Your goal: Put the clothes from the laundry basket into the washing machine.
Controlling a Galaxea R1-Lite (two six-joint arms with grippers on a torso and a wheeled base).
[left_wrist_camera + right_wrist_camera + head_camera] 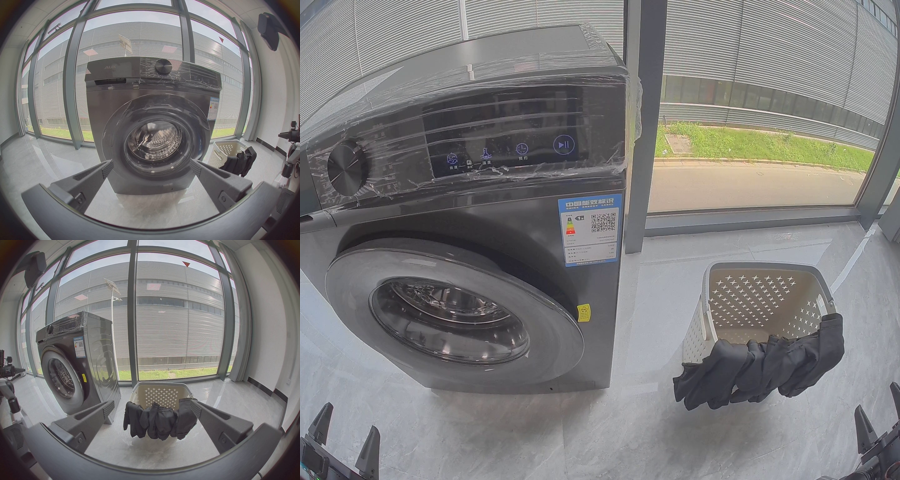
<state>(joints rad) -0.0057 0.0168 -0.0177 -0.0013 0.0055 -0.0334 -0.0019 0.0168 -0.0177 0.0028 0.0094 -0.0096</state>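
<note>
Basket (pixel 762 294) floor — partly behind draped clothes (pixel 762 369)

Black clothes (pixel 759 369) drape over white laundry basket (pixel 765 269) beside closed washing machine (pixel 487 206).

I face a dark grey washing machine (pixel 506 212) with a blue-and-white label (pixel 590 229). Beside it, a white laundry basket (pixel 765 267) — star-patterned — carries black clothes (pixel 762 369), on pale grey marbled floor (pixel 650 425).

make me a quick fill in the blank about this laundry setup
The washing machine door is ___.
The ___ clothes hang over the laundry basket rim.
The left tool and right tool are both ___ and empty.
Missing: shut; black; open.
</note>
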